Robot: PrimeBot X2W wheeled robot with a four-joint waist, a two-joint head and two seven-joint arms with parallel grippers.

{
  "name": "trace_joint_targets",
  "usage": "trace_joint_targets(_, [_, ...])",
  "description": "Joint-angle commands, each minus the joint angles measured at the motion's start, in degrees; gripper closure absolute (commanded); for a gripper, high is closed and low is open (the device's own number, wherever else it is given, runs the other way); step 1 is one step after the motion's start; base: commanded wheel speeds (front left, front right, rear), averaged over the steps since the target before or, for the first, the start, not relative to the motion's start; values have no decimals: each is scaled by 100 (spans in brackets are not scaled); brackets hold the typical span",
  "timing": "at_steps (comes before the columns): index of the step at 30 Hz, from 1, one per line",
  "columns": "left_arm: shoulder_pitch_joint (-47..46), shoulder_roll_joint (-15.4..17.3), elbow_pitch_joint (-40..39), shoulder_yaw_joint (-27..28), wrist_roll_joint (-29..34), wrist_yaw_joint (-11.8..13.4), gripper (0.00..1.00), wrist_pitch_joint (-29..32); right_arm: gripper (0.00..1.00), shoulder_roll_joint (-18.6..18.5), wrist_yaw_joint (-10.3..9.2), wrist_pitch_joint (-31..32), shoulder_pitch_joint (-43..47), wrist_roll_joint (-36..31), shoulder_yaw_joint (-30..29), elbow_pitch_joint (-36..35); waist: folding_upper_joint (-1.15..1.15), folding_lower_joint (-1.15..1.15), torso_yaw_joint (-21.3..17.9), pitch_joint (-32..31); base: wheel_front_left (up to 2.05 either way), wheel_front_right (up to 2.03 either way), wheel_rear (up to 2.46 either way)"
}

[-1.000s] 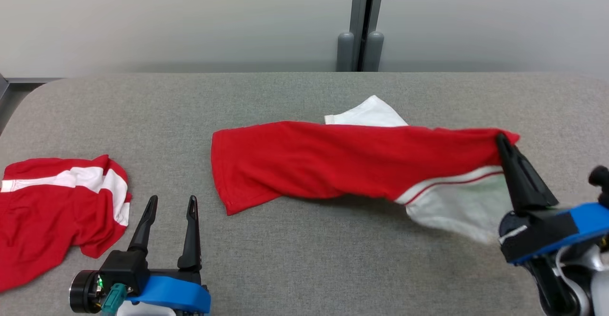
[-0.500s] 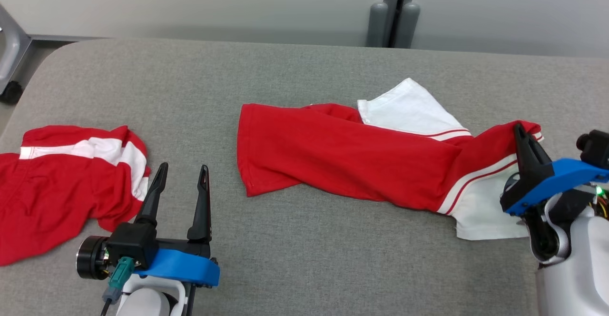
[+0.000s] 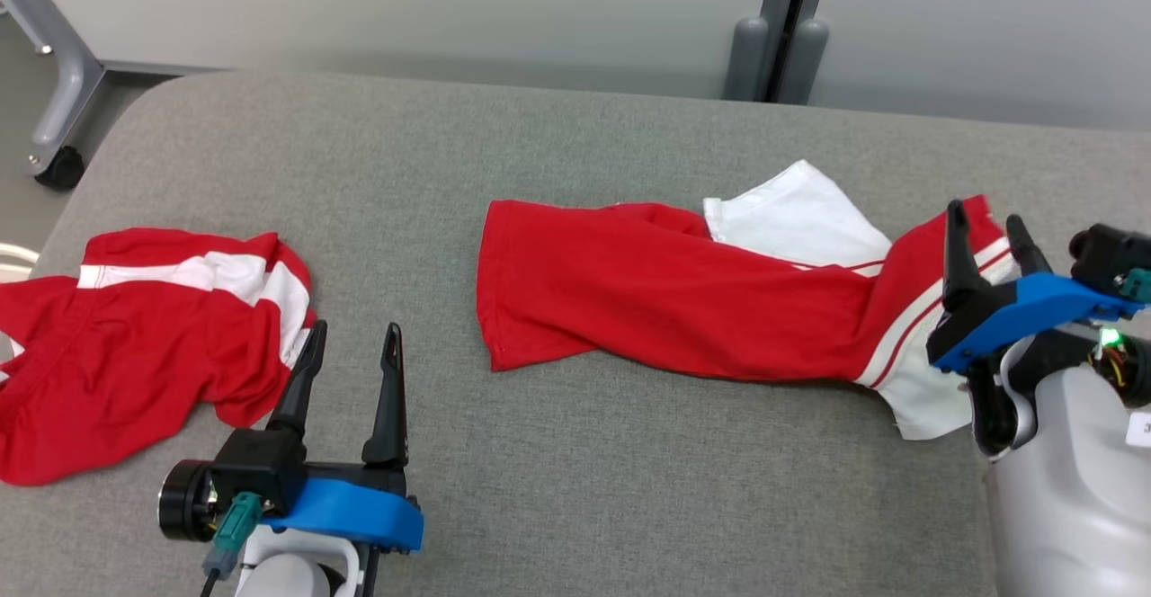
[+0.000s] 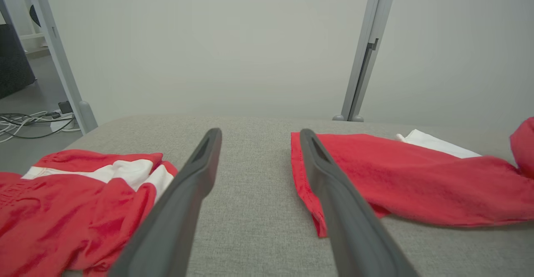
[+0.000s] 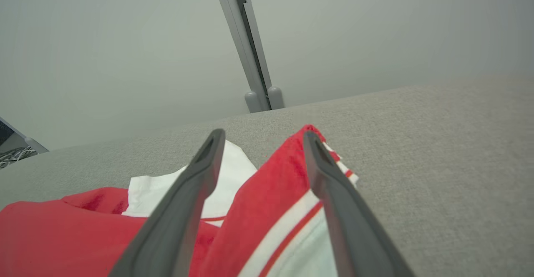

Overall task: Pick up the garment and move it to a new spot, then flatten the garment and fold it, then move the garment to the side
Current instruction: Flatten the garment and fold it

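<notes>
The garment [image 3: 665, 296], red with white panels and stripes, lies stretched and twisted across the middle and right of the grey table [image 3: 584, 489]. My right gripper [image 3: 985, 218] stands open over its striped right end, fingers spread, gripping nothing. In the right wrist view that red and white end [image 5: 267, 193] lies below and between the open right gripper [image 5: 262, 137]. My left gripper [image 3: 352, 336] is open and empty near the table's front left, apart from the garment's left hem [image 4: 417, 181], and appears as open left gripper [image 4: 256, 133] in its own wrist view.
A second red garment with a white band [image 3: 135, 345] lies crumpled at the table's left edge, close to my left gripper, also seen as the second garment [image 4: 83, 197]. A grey post [image 3: 778, 57] stands behind the table. A caster leg [image 3: 54, 129] is at the back left.
My right gripper has opened and let go of the garment's right end, which has dropped lower but still stands up off the table. The head camera has shifted. The left gripper stays open.
</notes>
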Motion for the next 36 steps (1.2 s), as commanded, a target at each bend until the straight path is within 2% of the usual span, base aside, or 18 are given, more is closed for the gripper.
trace_joint_targets(1, [92,-6,59,57,-23,-9,0,-15,0,-46,3,-87,200,-54,43,78,-1,-1,-98,-147,0,0,0])
trace_joint_targets(5, [199,10,119,98,-43,11,0,-15,0,-58,3,-198,508,-69,118,18,-1,-1,-195,-320,0,0,0])
trace_joint_targets(10, [379,56,176,135,-40,25,0,-15,0,-35,3,-395,1229,-120,244,-443,-1,-1,-361,-559,0,0,0])
trace_joint_targets(22, [745,112,219,243,-28,110,0,-15,0,-3,3,-546,2757,-298,661,-2432,-1,-1,-598,-816,0,0,0])
trace_joint_targets(29, [921,130,304,281,-97,124,0,-15,0,-4,3,-284,3343,-179,838,-3170,-1,-1,-608,-1041,0,0,0])
trace_joint_targets(36, [911,177,272,232,-87,153,0,71,0,-4,3,-51,3556,-117,866,-3453,-1,-1,-629,-1067,0,0,0])
